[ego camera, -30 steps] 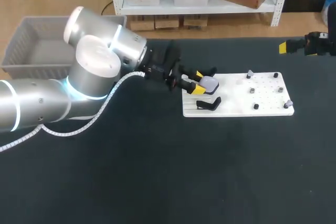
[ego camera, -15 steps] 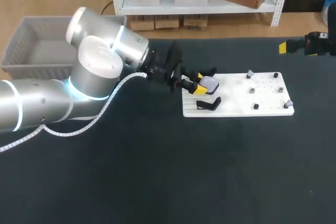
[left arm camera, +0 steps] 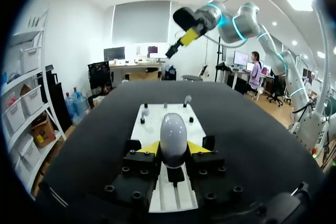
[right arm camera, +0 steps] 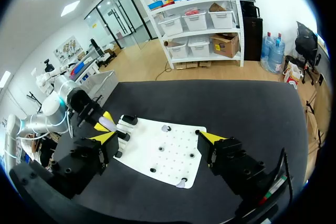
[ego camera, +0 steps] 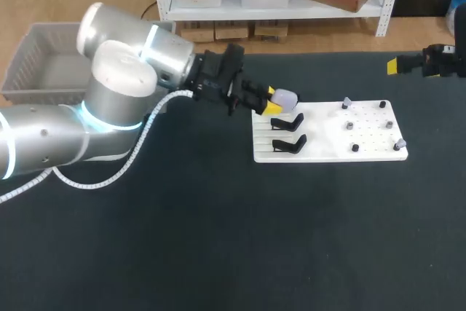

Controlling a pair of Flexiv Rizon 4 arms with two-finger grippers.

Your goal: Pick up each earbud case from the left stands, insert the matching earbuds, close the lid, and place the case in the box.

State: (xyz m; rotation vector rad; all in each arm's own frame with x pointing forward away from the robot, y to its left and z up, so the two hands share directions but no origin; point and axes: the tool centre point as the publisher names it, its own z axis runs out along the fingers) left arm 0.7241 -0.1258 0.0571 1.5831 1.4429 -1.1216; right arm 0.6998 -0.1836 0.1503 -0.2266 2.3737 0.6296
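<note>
One earbud case [left arm camera: 173, 135] gripped by our left gripper [ego camera: 277, 103], long axis pointing ahead over the white board [ego camera: 320, 147]; right gripper [right arm camera: 157, 138] spread, well apart.

Head: fixed, high behind, looking down on whole table [ego camera: 218, 253], far off. Left wrist: low, right behind case [left arm camera: 173, 136], facing along board [left arm camera: 149, 124] toward right gripper [left arm camera: 181, 43]. Right wrist: high, well off, looking back down over board at left gripper [right arm camera: 105, 120]. Shared across all three: board. Also in each wrist view: other arm.
</note>
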